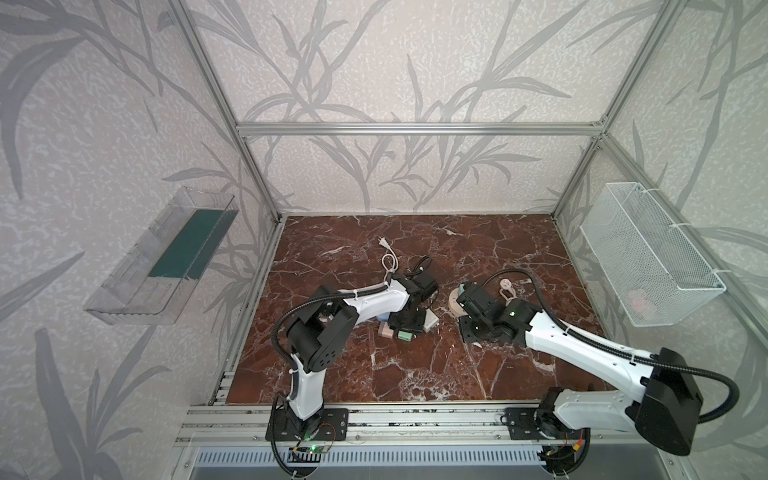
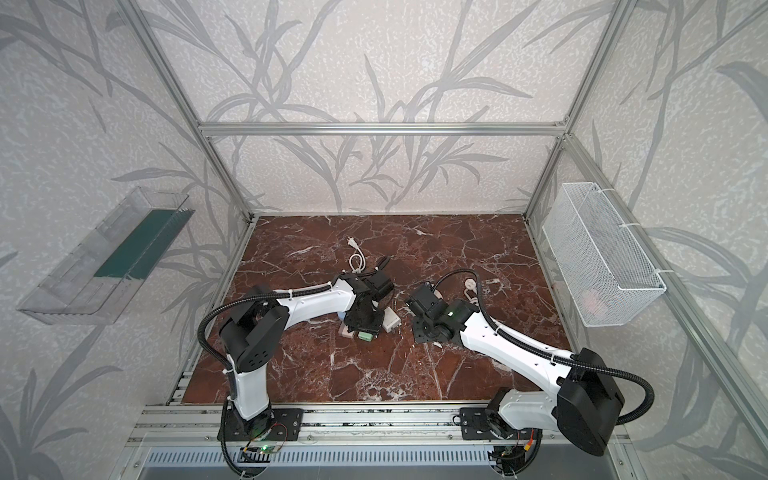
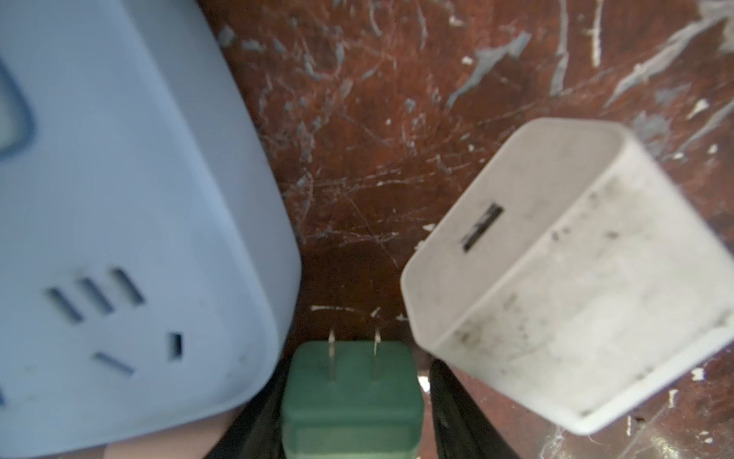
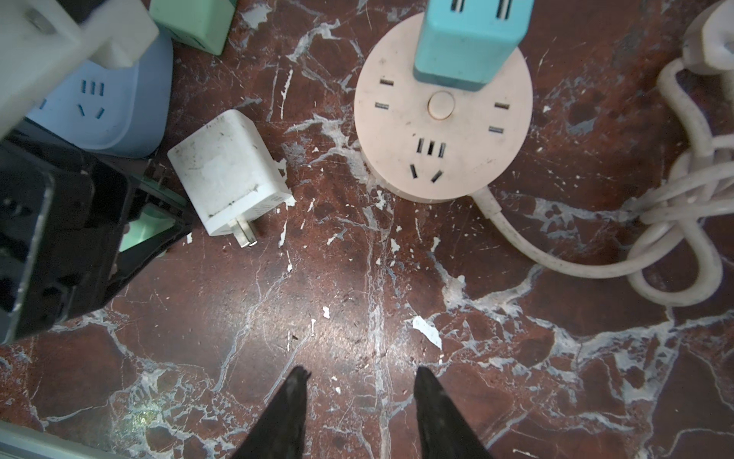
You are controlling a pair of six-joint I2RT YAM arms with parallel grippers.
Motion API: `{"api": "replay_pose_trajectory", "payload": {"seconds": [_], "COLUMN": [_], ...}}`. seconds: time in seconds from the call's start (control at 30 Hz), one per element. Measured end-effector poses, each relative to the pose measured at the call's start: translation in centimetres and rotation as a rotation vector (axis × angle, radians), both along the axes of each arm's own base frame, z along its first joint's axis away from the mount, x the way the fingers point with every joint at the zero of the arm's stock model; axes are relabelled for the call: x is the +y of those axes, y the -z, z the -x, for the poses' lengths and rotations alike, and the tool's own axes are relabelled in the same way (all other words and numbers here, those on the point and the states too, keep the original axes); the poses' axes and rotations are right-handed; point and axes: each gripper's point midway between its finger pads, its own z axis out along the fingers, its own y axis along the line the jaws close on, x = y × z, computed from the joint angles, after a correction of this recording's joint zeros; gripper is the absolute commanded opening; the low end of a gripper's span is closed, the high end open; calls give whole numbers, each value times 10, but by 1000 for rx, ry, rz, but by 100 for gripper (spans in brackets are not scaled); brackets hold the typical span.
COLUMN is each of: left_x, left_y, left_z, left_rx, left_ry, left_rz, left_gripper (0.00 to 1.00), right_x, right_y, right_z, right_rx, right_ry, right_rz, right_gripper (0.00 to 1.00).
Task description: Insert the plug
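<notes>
At the near edge of the counter [image 1: 415, 374] both arms rose from their bases; a little farther in, right of the middle, the right pincer [image 4: 359, 383] hung over bare marble, its two black fingers [image 4: 292, 401] spread apart with nothing between them.

Left of the middle, the left pincer [image 3: 351, 377] was closing around the green plug's flanks; the plug's two metal prongs pointed out past the fingertips and sat in no slot; whether the plug touched the counter I could not tell.

The plug lay between two things, apart from both; on one side sat the pale blue socket block [image 3: 119, 218], slots facing up; on the other lay a scuffed white charger [image 3: 556, 286], tipped on its side, its prongs turned away from the blue block; in a top view a pinkish block [image 1: 384, 331] showed just beside the blue one.

Beyond the blue block, in the right wrist view, stood a mint block [image 4: 194, 24], hidden under the arm in both top views.

Farther in, right of the middle, sat the round cream socket [image 4: 443, 119] with a teal adapter [image 4: 468, 39] seated in it; its white cord [image 4: 675, 238] lay in loose loops toward the right edge.

Farthest, toward the far edge, lay a looped white lead [image 1: 388, 259]; its two-pin end [image 1: 381, 242] pointed at the far edge.
</notes>
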Motion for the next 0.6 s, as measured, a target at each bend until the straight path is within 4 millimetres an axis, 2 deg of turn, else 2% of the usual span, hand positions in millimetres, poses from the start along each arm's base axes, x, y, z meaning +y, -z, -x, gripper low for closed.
{"api": "replay_pose_trajectory", "payload": {"seconds": [0.4, 0.47, 0.53, 0.6], "left_x": [-3, -3, -3, -4], "left_y": [0, 0, 0, 0], "left_z": [-4, -4, -4, -4], "left_rx": [-7, -8, -10, -10], "left_ry": [0, -2, -1, -5], "left_rz": [5, 4, 5, 6], "left_gripper": [41, 32, 0, 0], "right_x": [3, 4, 5, 6], "right_y": [1, 1, 1, 1], "right_z": [-1, -1, 0, 1], "right_rx": [-3, -2, 2, 8], "right_ry": [-3, -5, -8, -11], "right_rz": [-14, -18, -23, -29], "right_gripper": [45, 45, 44, 44]}}
